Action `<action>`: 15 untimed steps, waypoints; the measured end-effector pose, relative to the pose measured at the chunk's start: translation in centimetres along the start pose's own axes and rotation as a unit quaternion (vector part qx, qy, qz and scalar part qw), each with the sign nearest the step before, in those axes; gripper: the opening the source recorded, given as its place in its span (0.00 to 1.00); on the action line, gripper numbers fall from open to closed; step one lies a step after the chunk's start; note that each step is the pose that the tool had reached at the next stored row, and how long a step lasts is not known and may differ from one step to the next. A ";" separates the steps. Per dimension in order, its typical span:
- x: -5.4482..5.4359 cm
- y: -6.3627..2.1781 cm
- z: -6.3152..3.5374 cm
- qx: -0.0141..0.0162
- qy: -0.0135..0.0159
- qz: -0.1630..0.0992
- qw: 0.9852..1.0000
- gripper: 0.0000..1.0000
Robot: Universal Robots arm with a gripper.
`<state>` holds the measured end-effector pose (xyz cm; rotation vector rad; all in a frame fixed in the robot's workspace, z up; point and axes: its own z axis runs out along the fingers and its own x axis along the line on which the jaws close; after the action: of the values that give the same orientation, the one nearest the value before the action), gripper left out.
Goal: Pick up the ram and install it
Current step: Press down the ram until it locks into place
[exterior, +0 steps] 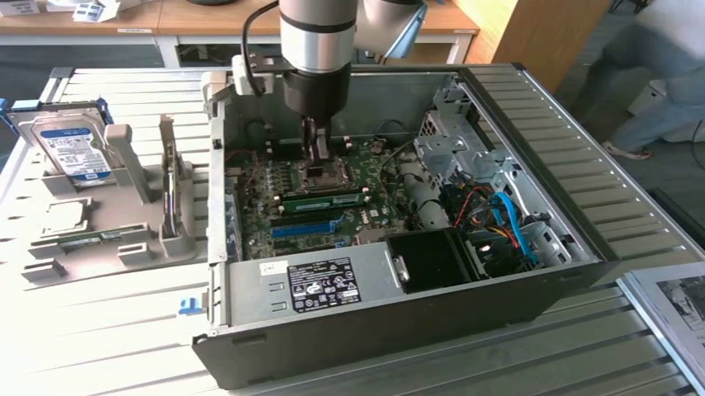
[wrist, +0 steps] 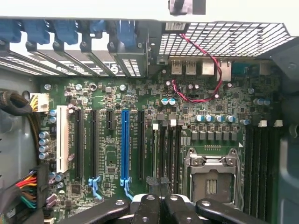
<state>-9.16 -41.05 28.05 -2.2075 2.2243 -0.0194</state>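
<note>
The ram (exterior: 322, 200), a long green stick, sits seated edge-up in a memory slot on the motherboard inside the open computer case (exterior: 573, 247), just in front of the processor socket (exterior: 322, 175). My gripper (exterior: 319, 163) reaches down into the case right behind the stick, over the socket area. In the wrist view my gripper (wrist: 158, 181) has its dark fingertips (wrist: 152, 181) pressed together over the row of memory slots (wrist: 167, 149), beside the socket (wrist: 212, 179). Nothing shows between the fingers. Whether they touch the stick cannot be told.
A grey holder (exterior: 144, 239) at the exterior view's left carries a silver hard drive (exterior: 72, 148), a square processor chip (exterior: 61, 216) and a small green board (exterior: 82, 239). The power supply (exterior: 319, 285) and cables (exterior: 501, 223) crowd the case's front. A person (exterior: 661, 82) stands at the far right.
</note>
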 end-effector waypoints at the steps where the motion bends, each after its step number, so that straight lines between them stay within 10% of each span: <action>1: 0.0 0.00 -0.16 0.000 0.000 0.000 1.000 0.10; 15: 0.0 -0.03 -2.32 0.000 0.000 0.000 1.000 0.10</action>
<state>-9.16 -41.05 30.38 -2.2074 2.2243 -0.0192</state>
